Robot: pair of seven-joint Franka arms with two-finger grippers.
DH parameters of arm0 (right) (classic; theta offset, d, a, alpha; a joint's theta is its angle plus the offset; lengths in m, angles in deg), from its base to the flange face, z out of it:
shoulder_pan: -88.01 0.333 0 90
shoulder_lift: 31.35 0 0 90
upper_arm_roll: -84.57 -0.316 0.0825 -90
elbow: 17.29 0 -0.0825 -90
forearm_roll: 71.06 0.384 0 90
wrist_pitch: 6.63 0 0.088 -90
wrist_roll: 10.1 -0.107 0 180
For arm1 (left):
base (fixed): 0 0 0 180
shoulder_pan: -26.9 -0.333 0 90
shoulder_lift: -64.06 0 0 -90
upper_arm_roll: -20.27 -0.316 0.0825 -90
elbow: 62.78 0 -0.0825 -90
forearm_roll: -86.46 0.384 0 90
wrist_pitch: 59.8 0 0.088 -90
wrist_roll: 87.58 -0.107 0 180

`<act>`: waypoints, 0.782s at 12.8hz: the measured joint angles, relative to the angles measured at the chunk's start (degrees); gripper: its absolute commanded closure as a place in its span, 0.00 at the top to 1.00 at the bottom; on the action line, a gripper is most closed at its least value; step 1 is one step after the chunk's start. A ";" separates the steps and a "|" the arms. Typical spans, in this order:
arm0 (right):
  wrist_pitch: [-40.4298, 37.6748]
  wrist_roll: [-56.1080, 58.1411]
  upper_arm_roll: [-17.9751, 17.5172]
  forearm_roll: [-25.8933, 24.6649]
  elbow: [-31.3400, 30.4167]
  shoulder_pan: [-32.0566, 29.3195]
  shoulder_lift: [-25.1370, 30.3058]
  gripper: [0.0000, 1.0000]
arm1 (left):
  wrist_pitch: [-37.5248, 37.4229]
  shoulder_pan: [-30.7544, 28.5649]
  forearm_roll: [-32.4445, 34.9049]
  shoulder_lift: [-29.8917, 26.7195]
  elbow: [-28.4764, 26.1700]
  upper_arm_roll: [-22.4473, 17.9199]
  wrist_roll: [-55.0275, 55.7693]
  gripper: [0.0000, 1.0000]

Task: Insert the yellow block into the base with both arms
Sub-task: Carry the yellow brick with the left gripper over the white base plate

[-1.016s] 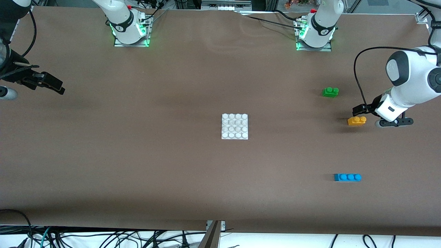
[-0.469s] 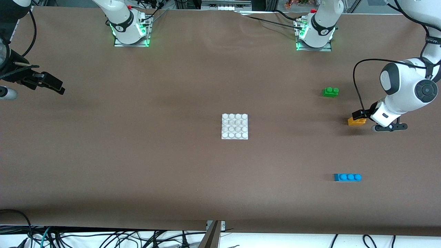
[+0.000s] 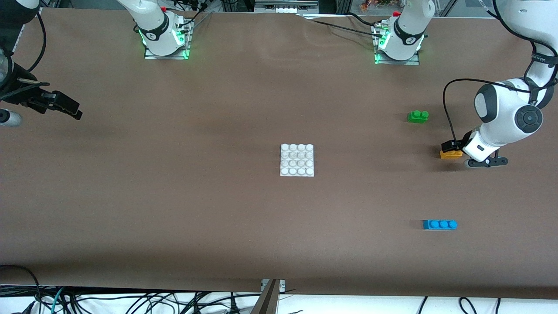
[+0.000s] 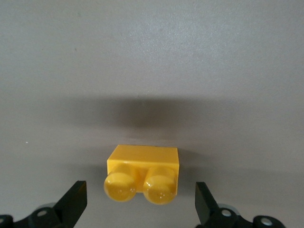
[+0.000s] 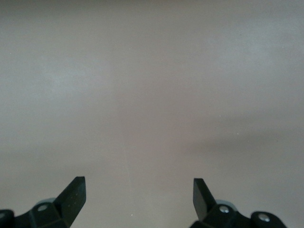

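Yellow plastic sits between the spread fingers of the left end effector (image 4: 141, 204), which hangs low over the yellow block (image 3: 450, 154) at the left arm's end of the brown counter (image 3: 218, 218), its fingers apart on either side and not yet touching the brick. From the wrist view the block (image 4: 143, 173) looks roughly centred in the gap, studs up, but if the fingers close before they are low enough they could catch only the studs and the brick might tip or squirt out. A slightly off-centre close would shove it sideways across the smooth counter. The base (image 3: 297, 160) lies well apart, mid-counter, unheld, so a later press could skate it unless the right end effector (image 3: 65, 107), waiting spread over its own end of the counter, steadies it. The green brick (image 3: 417, 116) and blue brick (image 3: 439, 224) seem far enough off to stay undisturbed.
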 measured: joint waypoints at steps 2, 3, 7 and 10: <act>-0.01 0.00 0.00 0.00 0.00 0.00 0.00 1.00 | 0.66 0.00 0.00 0.60 -0.01 0.00 0.00 1.00; -0.01 0.00 0.00 0.00 0.00 0.00 0.00 1.00 | 0.95 0.00 0.00 0.84 -0.02 0.00 0.00 1.00; -0.02 0.01 -0.05 0.00 0.00 0.00 0.00 1.00 | 3.28 0.00 0.00 2.22 -0.06 0.00 0.00 0.95; -0.02 0.02 -0.07 0.00 0.00 0.00 0.00 1.00 | 3.37 0.00 0.00 2.34 -0.06 -0.02 0.00 0.86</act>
